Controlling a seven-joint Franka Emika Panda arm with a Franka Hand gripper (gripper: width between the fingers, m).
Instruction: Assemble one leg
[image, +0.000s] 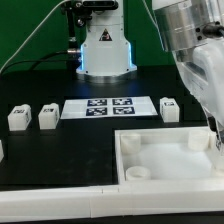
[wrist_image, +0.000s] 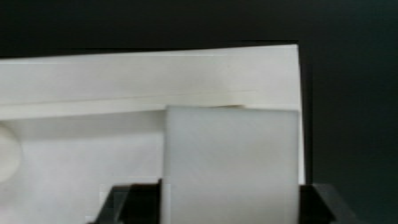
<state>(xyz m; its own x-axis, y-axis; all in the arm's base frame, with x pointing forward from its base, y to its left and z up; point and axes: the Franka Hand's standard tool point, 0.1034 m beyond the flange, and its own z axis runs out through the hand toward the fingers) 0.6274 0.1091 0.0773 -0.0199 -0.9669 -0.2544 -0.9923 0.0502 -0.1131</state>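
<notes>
In the wrist view my gripper (wrist_image: 231, 206) is shut on a white leg (wrist_image: 231, 150). The leg fills the gap between the two dark fingers (wrist_image: 135, 204) and sticks out over the large white tray-like part (wrist_image: 107, 100), near its corner. In the exterior view the gripper (image: 214, 136) is low at the exterior view's right edge, over the tray-like part's (image: 165, 165) far right corner, and the held leg is hidden there. Three more legs stand on the black table: two at the exterior view's left (image: 19, 117) (image: 47, 117) and one right of the marker board (image: 170, 107).
The marker board (image: 108, 107) lies flat between the legs. The robot base (image: 105, 50) stands behind it. A small white piece (image: 2, 150) shows at the exterior view's left edge. A raised round piece on the tray-like part shows in the wrist view.
</notes>
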